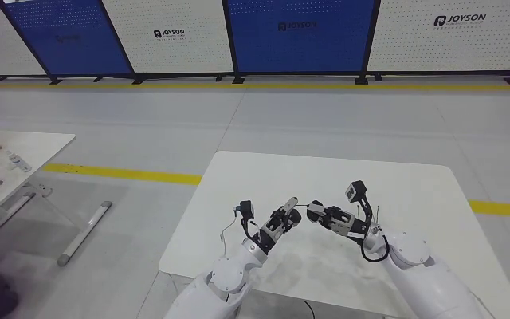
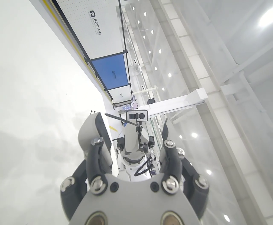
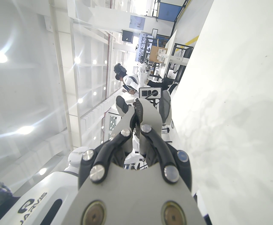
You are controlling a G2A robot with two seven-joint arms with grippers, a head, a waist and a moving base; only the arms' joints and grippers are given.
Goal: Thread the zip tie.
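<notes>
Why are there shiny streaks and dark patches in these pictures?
Right wrist view: ceiling lamps flare into long bright streaks. Left wrist view: a lamp glows as a white blob. Top view: soft grey shadows lie on the white table.

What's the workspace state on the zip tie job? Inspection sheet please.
Surface: white table, matte top.
Job's things: zip tie held in the air, free end sticking out sideways.
Clutter: one small dark item on the table, too small to identify.
Grippers: left gripper jaws open, facing the right gripper, whose jaws are shut on the zip tie; both above the table.
Cables: black cable looped at the right wrist.
Surroundings: blue and white panels, yellow floor line, second table.
</notes>
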